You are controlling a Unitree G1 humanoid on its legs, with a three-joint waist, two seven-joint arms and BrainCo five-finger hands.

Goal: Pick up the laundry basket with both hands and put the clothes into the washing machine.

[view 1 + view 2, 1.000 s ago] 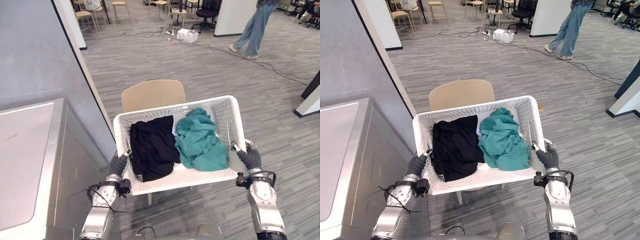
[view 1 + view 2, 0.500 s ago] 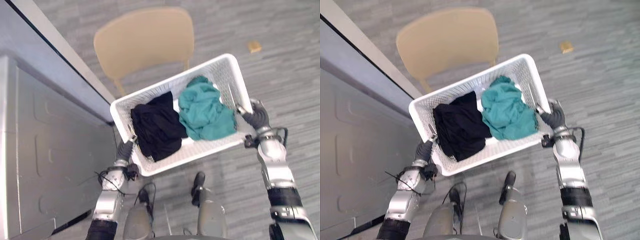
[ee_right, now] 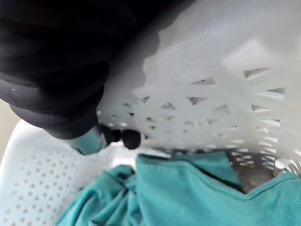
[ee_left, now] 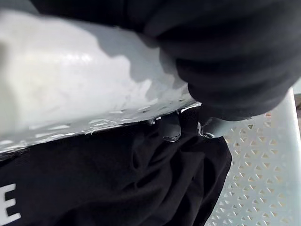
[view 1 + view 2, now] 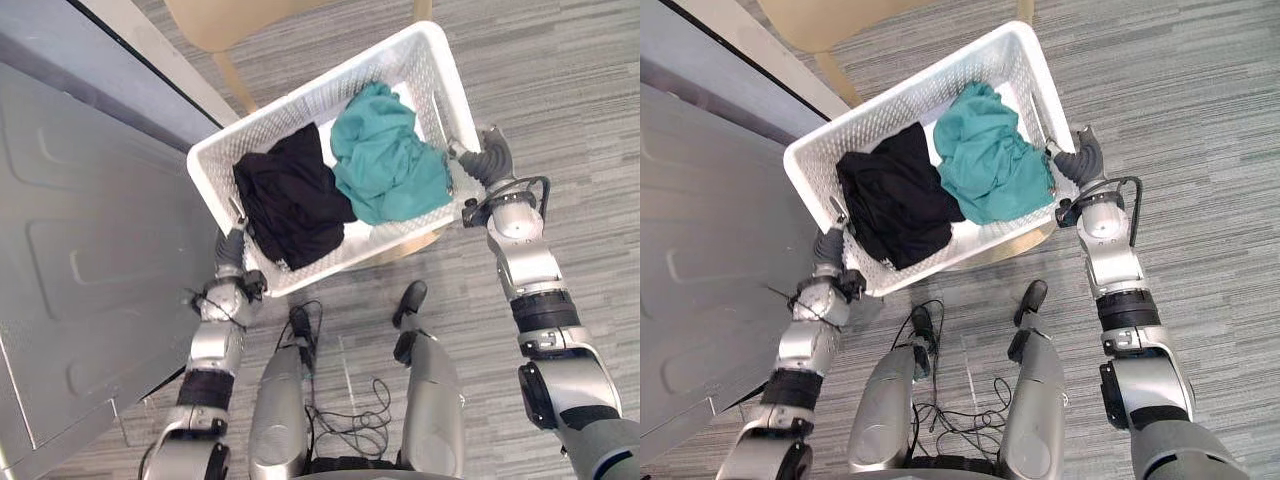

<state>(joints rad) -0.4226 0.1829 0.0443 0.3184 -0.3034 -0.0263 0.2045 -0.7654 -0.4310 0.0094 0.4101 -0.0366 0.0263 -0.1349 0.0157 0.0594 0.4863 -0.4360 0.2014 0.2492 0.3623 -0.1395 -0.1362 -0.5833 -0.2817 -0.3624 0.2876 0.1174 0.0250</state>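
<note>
Fingers of the left hand [image 5: 232, 258] and right hand [image 5: 488, 160] curled over the end rims of the white perforated plastic laundry basket [image 5: 320, 90], held up between them. Level, equal grips would likely serve best while lowering it onto the wooden chair. The basket's long axis ran hand to hand, right end farther out, mouth upward, with a black garment [image 5: 290, 205] and a teal garment [image 5: 385, 165] inside.

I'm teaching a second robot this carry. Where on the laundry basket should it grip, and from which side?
Grip the rim at its two short ends, one hand from each side, fingers hooked over the edge, as the left hand and right hand do. The laundry basket is long, with the black garment and teal garment side by side, so that should balance it.
</note>
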